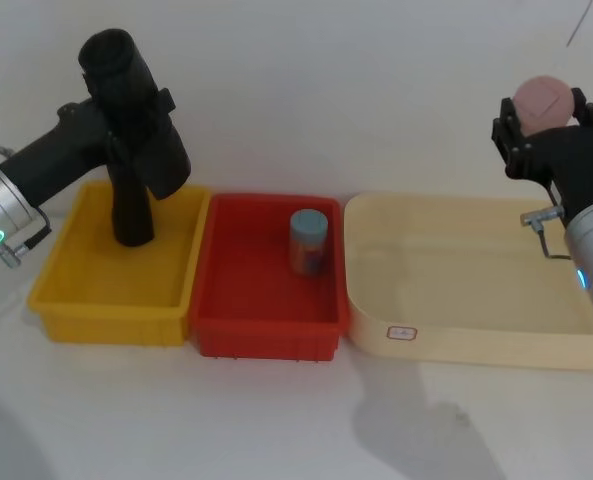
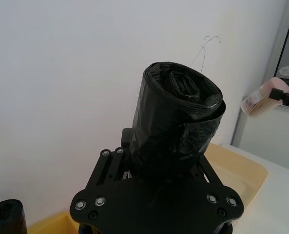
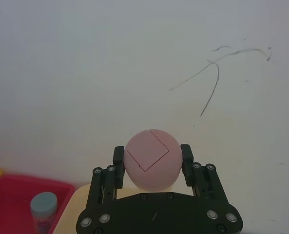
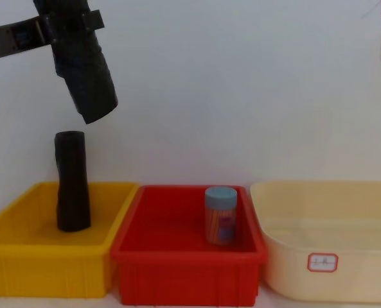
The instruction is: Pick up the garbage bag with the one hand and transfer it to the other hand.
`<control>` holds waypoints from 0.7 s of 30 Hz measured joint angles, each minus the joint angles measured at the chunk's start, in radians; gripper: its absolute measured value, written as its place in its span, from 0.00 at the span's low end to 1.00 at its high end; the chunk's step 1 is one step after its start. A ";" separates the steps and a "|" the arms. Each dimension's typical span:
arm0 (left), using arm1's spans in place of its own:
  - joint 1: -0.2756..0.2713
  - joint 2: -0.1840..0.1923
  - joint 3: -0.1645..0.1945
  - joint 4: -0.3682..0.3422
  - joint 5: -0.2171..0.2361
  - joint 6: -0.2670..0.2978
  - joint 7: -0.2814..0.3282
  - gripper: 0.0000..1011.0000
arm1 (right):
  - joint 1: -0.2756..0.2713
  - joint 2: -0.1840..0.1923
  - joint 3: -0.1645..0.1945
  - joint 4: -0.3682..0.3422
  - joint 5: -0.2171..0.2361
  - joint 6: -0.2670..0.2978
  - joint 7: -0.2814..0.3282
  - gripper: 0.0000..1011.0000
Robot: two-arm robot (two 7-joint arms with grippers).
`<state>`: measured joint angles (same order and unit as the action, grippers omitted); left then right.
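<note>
1. Head view: one left gripper (image 1: 126,103), arm raised over the yellow plastic bin (image 4: 49,269), clamped around one thick black crinkly-plastic garbage bag roll (image 4: 84,70), which is tilted and held clear of the bin.
2. One right gripper (image 3: 152,155), raised by the cream plastic tub (image 4: 344,269), clamped on one pink-lidded jar (image 3: 151,168).
3. One slimmer black roll (image 4: 71,183), upright in the yellow bin.
4. One blue-lidded jar (image 4: 220,215), upright in the red plastic bin (image 4: 187,276).
</note>
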<state>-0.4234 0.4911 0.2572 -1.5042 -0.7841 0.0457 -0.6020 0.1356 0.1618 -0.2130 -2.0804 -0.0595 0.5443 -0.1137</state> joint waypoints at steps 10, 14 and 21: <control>-0.006 -0.001 0.004 0.004 0.000 0.000 -0.003 0.41 | 0.064 0.006 0.015 0.076 0.018 0.044 0.047 0.66; -0.023 -0.005 0.015 0.019 -0.003 0.003 -0.018 0.41 | 0.109 0.007 0.026 0.140 0.033 0.070 0.076 0.66; -0.080 -0.028 0.050 0.069 -0.016 0.015 -0.071 0.41 | 0.160 -0.001 0.048 0.214 0.055 0.087 0.105 0.66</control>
<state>-0.5032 0.4632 0.3068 -1.4350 -0.8003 0.0609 -0.6731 0.2951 0.1612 -0.1647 -1.8660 -0.0043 0.6309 -0.0087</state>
